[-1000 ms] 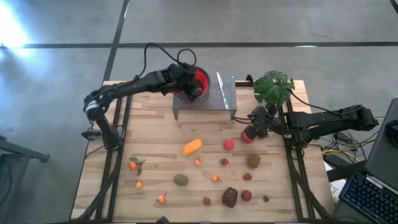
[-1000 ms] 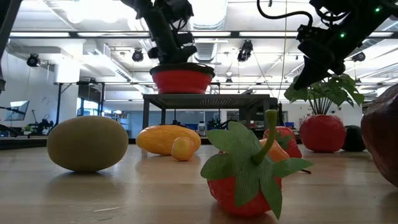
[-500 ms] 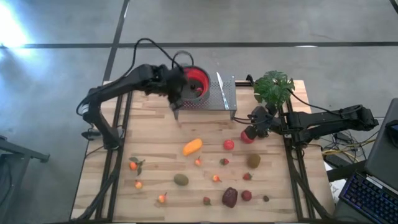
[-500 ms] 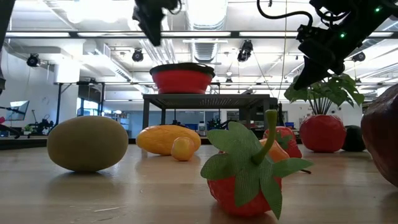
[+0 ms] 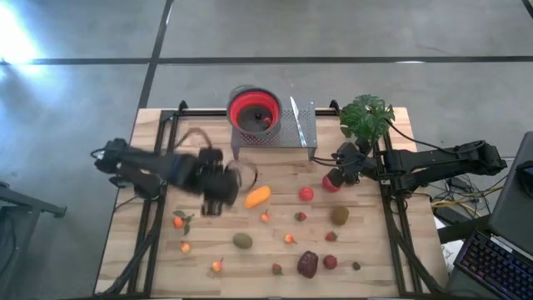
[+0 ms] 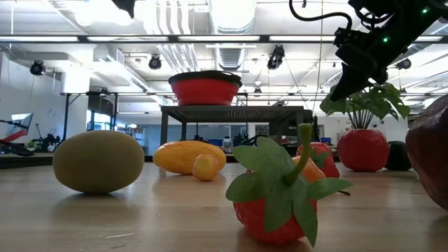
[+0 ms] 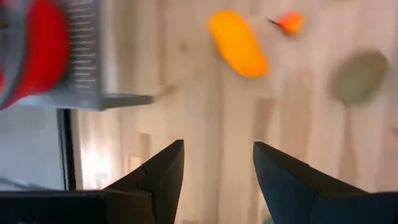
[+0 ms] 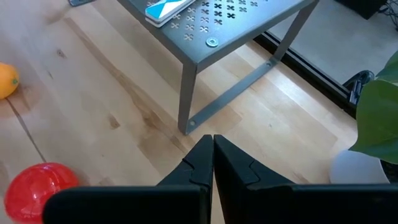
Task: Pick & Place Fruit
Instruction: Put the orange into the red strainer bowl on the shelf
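The left gripper hangs over the wooden table with its fingers spread apart and nothing between them. Just beside it lies the elongated orange fruit, which its wrist camera also sees, with a small orange berry and a brown-green kiwi a little farther out. Beyond the gripper, on a grey metal stand, sits the red-lined bowl with a small fruit inside it. The right gripper waits near the potted plant, its fingers pressed together and empty, with a red apple close by on the table. The remaining fruits are scattered across the near half of the table, among them a dark maroon fruit.
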